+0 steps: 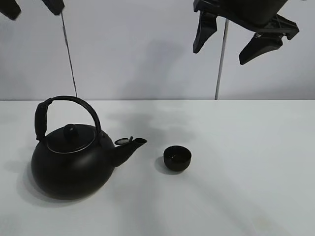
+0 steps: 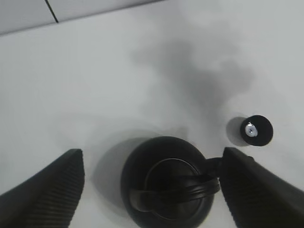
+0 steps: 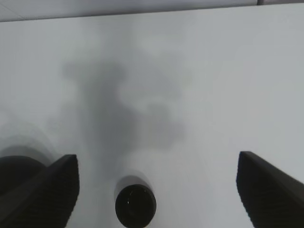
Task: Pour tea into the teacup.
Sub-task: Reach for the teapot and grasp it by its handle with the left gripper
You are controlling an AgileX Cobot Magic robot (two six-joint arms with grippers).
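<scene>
A large round black kettle (image 1: 71, 160) with an arched handle and a spout pointing right stands at the left of the white table (image 1: 236, 196). The small black teacup (image 1: 177, 158) sits just right of the spout, apart from it. My left gripper (image 1: 32, 5) hangs high above the kettle, open and empty; its wrist view shows the kettle (image 2: 166, 185) between its fingers (image 2: 42, 194) and the teacup (image 2: 257, 131) beside. My right gripper (image 1: 231, 42) hangs high above the teacup, open and empty; its wrist view shows the teacup (image 3: 135, 205) below.
Two thin dark cables (image 1: 69, 54) run down the white back wall behind the table. The kettle's edge shows in the right wrist view (image 3: 19, 173).
</scene>
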